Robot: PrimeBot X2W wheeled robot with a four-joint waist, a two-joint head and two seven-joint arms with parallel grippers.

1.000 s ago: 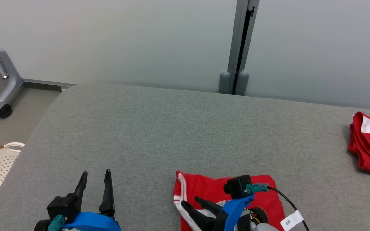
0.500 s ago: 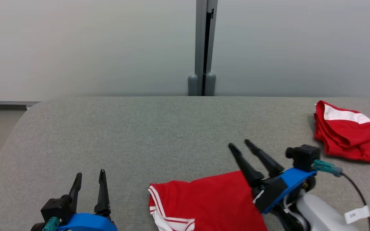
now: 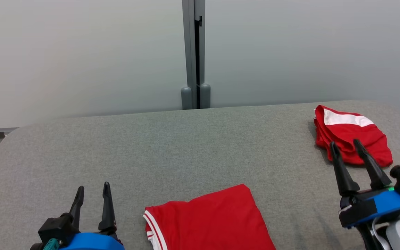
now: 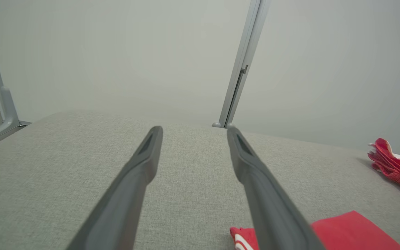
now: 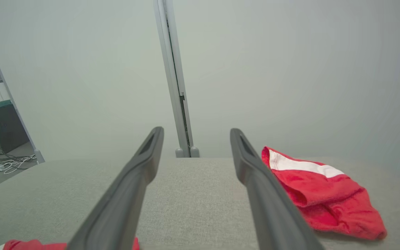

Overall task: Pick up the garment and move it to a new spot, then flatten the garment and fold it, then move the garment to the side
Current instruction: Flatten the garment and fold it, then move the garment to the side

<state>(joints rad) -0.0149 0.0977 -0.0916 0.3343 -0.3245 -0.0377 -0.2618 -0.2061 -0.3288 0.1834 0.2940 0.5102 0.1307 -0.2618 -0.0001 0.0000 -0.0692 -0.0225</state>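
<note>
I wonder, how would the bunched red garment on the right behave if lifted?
The bunched red garment lies in soft folds, so it would probably droop and unfurl. It looks thin, so likely light. Pushed, it may wrinkle on the textured grey surface rather than slide.

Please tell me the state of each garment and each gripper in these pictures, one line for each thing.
folded garment: folded flat, lying on the table, not held.
crumpled garment: bunched in a heap at the far right of the table, not held.
left gripper: open, holding nothing.
right gripper: open, holding nothing.
</note>
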